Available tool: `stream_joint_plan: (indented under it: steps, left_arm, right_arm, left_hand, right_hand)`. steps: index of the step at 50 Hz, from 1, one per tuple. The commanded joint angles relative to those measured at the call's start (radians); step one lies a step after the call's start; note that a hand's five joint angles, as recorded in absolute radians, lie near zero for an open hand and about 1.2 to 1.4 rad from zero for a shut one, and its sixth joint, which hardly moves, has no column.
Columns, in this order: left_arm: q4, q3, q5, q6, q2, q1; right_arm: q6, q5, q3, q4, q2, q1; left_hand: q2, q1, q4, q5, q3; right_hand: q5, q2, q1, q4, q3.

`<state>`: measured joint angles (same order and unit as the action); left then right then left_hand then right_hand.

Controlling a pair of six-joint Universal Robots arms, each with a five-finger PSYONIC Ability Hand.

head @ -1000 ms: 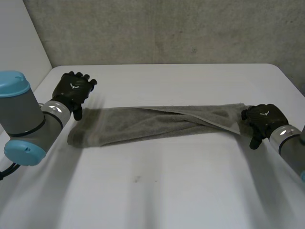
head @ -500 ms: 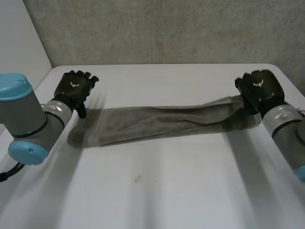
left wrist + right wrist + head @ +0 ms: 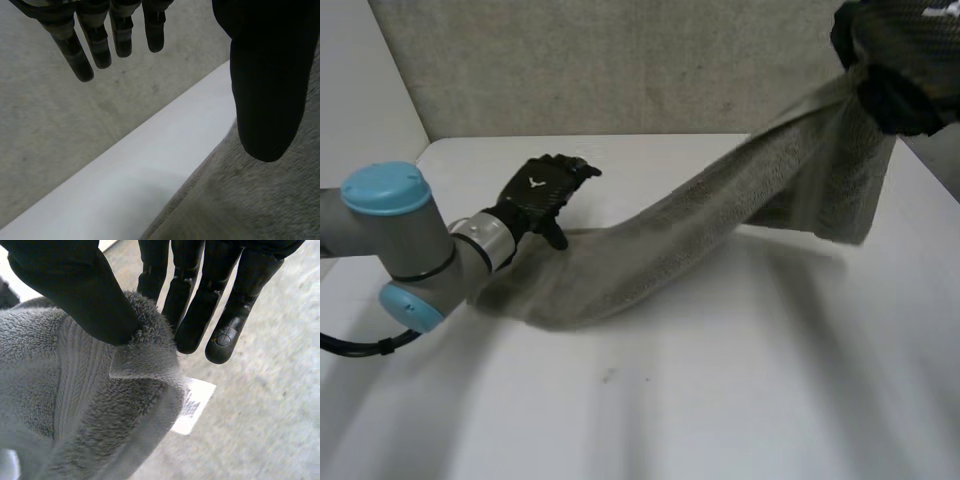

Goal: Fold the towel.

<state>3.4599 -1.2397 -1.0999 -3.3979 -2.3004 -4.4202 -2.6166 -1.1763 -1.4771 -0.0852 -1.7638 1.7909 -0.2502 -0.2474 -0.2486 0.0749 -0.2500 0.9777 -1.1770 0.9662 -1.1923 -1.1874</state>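
Note:
A long grey towel (image 3: 650, 255) runs from the white table (image 3: 720, 400) up to the far right, its right end lifted high in the air. My right hand (image 3: 900, 50) is shut on that end; in the right wrist view the thumb (image 3: 75, 295) pinches the towel's hem (image 3: 75, 405) against the fingers, and a white label (image 3: 192, 405) hangs below the hem. My left hand (image 3: 535, 195) hovers at the towel's left end with straight fingers, open. In the left wrist view its thumb (image 3: 270, 75) stands over the towel (image 3: 260, 200), holding nothing.
A grey concrete wall (image 3: 620, 60) stands behind the table's back edge. A white panel (image 3: 360, 90) rises at the far left. The left arm (image 3: 410, 250) lies low over the table's left side. The table's edge (image 3: 150, 160) runs close beside the towel's left end.
My right hand closed on the towel's right end and lifted it high off the table. The left hand moved inward along the towel's left end, which bunched and shifted right.

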Motion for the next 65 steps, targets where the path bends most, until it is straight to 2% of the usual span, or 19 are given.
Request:
stream_joint_plan:
  steps: [1, 2, 4, 7, 8, 14, 17, 23, 27, 32, 36, 39, 41, 43, 45, 47, 52, 61, 65]
  left_arm:
    - [-0.004, 0.048, -0.009, -0.003, -0.063, 0.016]
    - [-0.004, 0.058, -0.012, -0.003, -0.077, 0.016]
    - [-0.007, 0.065, -0.009, -0.003, -0.093, 0.016]
    - [-0.021, 0.069, 0.005, -0.003, -0.123, 0.016]
    - [-0.033, 0.069, 0.009, -0.003, -0.137, 0.016]
    - [-0.074, 0.072, 0.024, 0.003, -0.128, 0.022]
    - [-0.082, 0.074, 0.025, 0.018, -0.111, 0.031]
    - [-0.096, 0.097, 0.067, 0.173, -0.068, 0.042]
    - [-0.149, 0.135, 0.191, 0.261, -0.096, 0.064]
    - [-0.223, 0.189, 0.276, 0.285, -0.154, 0.097]
    - [-0.255, 0.21, 0.276, 0.284, -0.179, 0.111]
    - [-0.257, 0.218, 0.273, 0.282, -0.185, 0.114]
    - [-0.257, 0.223, 0.252, 0.278, -0.177, 0.114]
    - [-0.254, 0.226, 0.221, 0.278, -0.172, 0.114]
    - [-0.248, 0.235, 0.169, 0.278, -0.163, 0.114]
    - [-0.225, 0.235, 0.038, 0.275, -0.116, 0.102]
    - [-0.18, 0.172, -0.128, 0.273, 0.014, 0.061]
    - [-0.111, -0.061, -0.143, 0.186, 0.335, -0.001]
    - [-0.119, -0.193, -0.149, 0.021, 0.533, -0.021]
  right_arm:
    - [-0.002, 0.004, 0.014, 0.004, -0.031, -0.001]
    - [-0.002, 0.001, 0.015, 0.004, -0.029, -0.002]
    - [-0.005, -0.008, 0.021, 0.004, -0.028, -0.007]
    - [-0.022, -0.025, 0.038, 0.004, -0.025, -0.013]
    - [-0.022, -0.025, 0.038, 0.004, -0.025, -0.013]
    - [-0.043, -0.017, 0.047, 0.002, -0.019, -0.01]
    - [-0.043, -0.017, 0.043, 0.002, -0.017, -0.004]
    - [-0.043, -0.013, 0.035, 0.005, -0.02, -0.002]
    - [-0.043, -0.014, 0.034, 0.009, -0.02, -0.002]
    - [-0.042, -0.019, 0.035, 0.01, -0.019, -0.002]
    - [-0.04, -0.022, 0.04, 0.012, -0.017, -0.004]
    - [-0.037, -0.023, 0.044, 0.012, -0.014, -0.004]
    - [-0.037, -0.023, 0.046, 0.013, -0.011, -0.004]
    - [-0.034, -0.023, 0.047, 0.013, -0.01, -0.007]
    - [-0.033, -0.023, 0.047, 0.015, -0.008, -0.007]
    - [-0.033, -0.025, 0.047, 0.018, -0.005, -0.008]
    - [-0.033, -0.029, 0.047, 0.019, 0.021, -0.013]
    - [-0.028, -0.036, 0.04, -0.036, 0.121, -0.016]
    - [0.027, -0.057, 0.052, -0.148, 0.199, -0.018]
  left_hand:
    - [-0.465, -0.468, -0.467, 0.466, -0.466]
    - [-0.683, -0.686, -0.685, 0.684, -0.684]
    - [-0.721, -0.724, -0.722, 0.721, -0.721]
    - [-0.542, -0.544, -0.543, 0.542, -0.542]
    - [-0.306, -0.309, -0.308, 0.307, -0.306]
    - [-0.029, -0.031, -0.03, 0.029, -0.029]
    - [-0.022, -0.025, -0.024, 0.023, -0.022]
    - [-0.06, -0.063, -0.062, 0.061, -0.06]
    - [-0.174, -0.177, -0.176, 0.175, -0.174]
    - [-0.304, -0.306, -0.305, 0.304, -0.304]
    - [-0.401, -0.404, -0.402, 0.401, -0.401]
    - [-0.621, -0.624, -0.623, 0.622, -0.621]
    - [-0.994, -0.997, -0.996, 0.995, -0.995]
    - [-1.145, -1.147, -1.146, 1.145, -1.145]
    - [-1.146, -1.149, -1.148, 1.147, -1.146]
    - [-1.146, -1.149, -1.148, 1.147, -1.146]
    - [-1.146, -1.149, -1.148, 1.147, -1.146]
    - [-1.146, -1.149, -1.148, 1.147, -1.146]
    - [-1.146, -1.149, -1.148, 1.147, -1.146]
  right_hand:
    - [0.244, -0.219, 0.43, -0.204, -0.209]
    - [0.244, -0.219, 0.43, -0.204, -0.209]
    - [0.244, -0.219, 0.43, -0.204, -0.209]
    - [0.244, -0.219, 0.43, -0.204, -0.209]
    - [0.244, -0.219, 0.43, -0.204, -0.209]
    - [0.244, -0.219, 0.43, -0.204, -0.209]
    - [0.244, -0.219, 0.43, -0.204, -0.209]
    - [0.244, -0.219, 0.43, -0.204, -0.209]
    - [0.244, -0.219, 0.43, -0.204, -0.209]
    - [0.244, -0.219, 0.43, -0.204, -0.209]
    - [0.244, -0.219, 0.43, -0.204, -0.209]
    - [0.244, -0.219, 0.43, -0.204, -0.209]
    - [0.244, -0.219, 0.43, -0.204, -0.209]
    - [0.244, -0.219, 0.43, -0.204, -0.209]
    - [0.244, -0.219, 0.43, -0.204, -0.209]
    - [0.244, -0.219, 0.43, -0.204, -0.209]
    - [0.244, -0.219, 0.43, -0.204, -0.209]
    - [0.244, -0.219, 0.43, -0.204, -0.209]
    - [0.244, -0.219, 0.43, -0.204, -0.209]
